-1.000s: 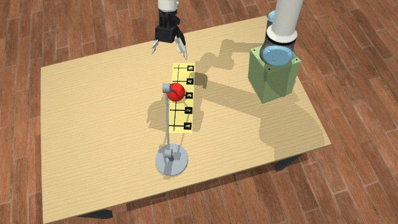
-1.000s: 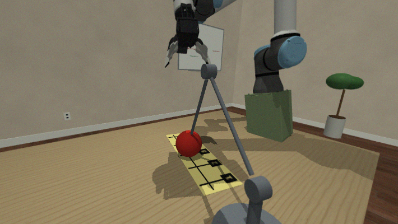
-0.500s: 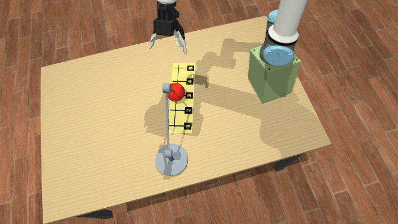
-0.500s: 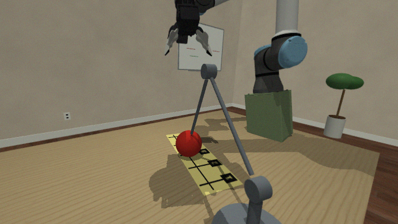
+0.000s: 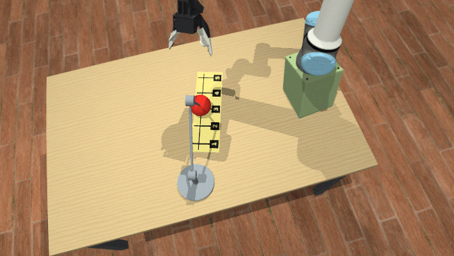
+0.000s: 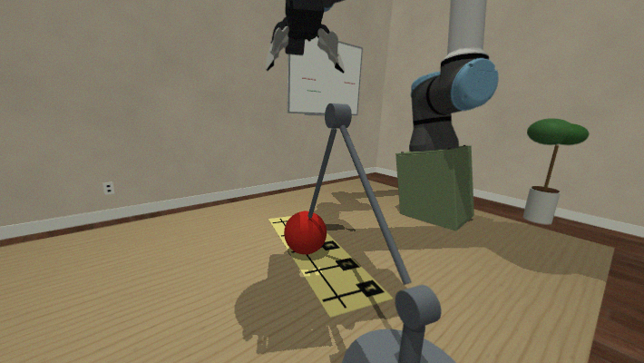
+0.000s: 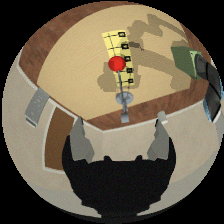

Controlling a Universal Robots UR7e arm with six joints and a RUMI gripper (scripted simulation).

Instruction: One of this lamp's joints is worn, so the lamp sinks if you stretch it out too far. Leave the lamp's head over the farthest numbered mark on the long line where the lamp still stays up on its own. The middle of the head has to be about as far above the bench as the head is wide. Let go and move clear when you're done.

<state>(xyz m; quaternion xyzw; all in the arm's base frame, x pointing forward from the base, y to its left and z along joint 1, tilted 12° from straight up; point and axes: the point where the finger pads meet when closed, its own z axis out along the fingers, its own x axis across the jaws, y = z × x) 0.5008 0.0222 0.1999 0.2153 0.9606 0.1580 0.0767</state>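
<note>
- Tool [image 5: 190, 52] [image 6: 305, 69] [image 7: 119, 131] spread wide, holding nothing, well apart from lamp.
- Red head [image 5: 200, 105] [image 6: 305, 232] [image 7: 117, 63] sits low over yellow strip [image 5: 208, 148] [image 6: 333, 309] [image 7: 107, 36], around mark 3.
- Release and clearing look done.
- Left, probably: confirm 3 is farthest holding mark, head height right; neither provable here.

The end effector [image 5: 190, 50] [image 6: 305, 69] [image 7: 120, 120] rose higher above the table [image 5: 121, 128] [image 6: 136, 290] [image 7: 75, 75] — and drew back from the lamp [image 5: 191, 137] [image 6: 374, 200] [image 7: 122, 82], toward the far edge in the top view. Its shadow on the wood [image 5: 174, 137] [image 6: 268, 304] [image 7: 105, 82] slid too — spreading a little farther from the yellow strip [image 5: 208, 136] [image 6: 333, 295] [image 7: 120, 42].
</note>
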